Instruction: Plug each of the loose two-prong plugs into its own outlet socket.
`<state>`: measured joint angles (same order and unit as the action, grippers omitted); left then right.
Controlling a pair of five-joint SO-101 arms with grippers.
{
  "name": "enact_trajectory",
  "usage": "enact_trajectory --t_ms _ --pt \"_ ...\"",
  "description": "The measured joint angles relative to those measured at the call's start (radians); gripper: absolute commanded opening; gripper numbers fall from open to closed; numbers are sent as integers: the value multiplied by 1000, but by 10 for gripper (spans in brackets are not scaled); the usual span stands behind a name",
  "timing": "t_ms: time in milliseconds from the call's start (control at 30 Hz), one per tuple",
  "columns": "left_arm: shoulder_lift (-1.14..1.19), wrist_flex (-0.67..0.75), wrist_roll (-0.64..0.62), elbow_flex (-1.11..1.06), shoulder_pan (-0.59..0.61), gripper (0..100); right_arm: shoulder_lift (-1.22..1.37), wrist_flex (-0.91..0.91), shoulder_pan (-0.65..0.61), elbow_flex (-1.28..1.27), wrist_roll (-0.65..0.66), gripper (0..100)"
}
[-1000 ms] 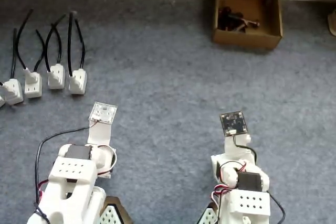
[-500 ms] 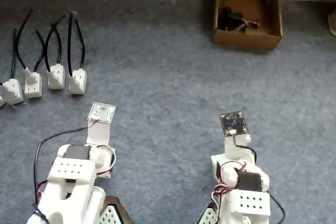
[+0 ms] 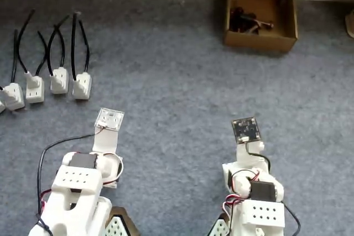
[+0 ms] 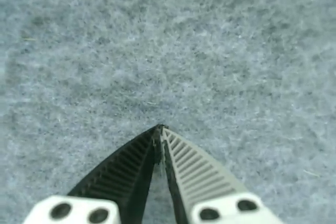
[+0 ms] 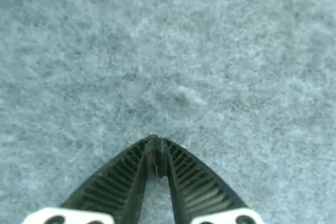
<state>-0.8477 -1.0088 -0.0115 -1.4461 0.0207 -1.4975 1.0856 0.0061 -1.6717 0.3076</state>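
High view: two white arms sit side by side at the near edge of a tabletop (image 3: 177,81) covered in grey carpet, the left arm (image 3: 74,189) near the left corner and the right arm (image 3: 257,203) towards the right. Each carries a small square board at its wrist, a pale one (image 3: 109,119) on the left arm and a dark one (image 3: 246,129) on the right. A row of white outlet sockets (image 3: 59,80) lies along the left edge, just beyond the left arm. Their black cords (image 3: 74,37) trail off towards the far left corner. An open cardboard box (image 3: 260,40) stands by the far edge towards the right corner. It holds a dark heap (image 3: 246,21) that looks like the loose plugs, too small to tell apart. Left wrist view: the left hand (image 4: 159,129) hangs over bare grey carpet with its two ribbed fingers, one black and one pale, pressed together at the tips and nothing between them. Right wrist view: the right hand (image 5: 156,140) is likewise over bare carpet, both black ribbed fingers meeting at the tips, pinching nothing, with a pale fleck of lint (image 5: 190,95) on the carpet just beyond them.
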Motion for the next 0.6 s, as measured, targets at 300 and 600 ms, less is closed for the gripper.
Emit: enact_trajectory --t_ms 300,600 --pt "0 0 0 0 -2 7 0 0 0 0 0 6" --pt "0 0 0 0 14 7 0 0 0 0 0 6"
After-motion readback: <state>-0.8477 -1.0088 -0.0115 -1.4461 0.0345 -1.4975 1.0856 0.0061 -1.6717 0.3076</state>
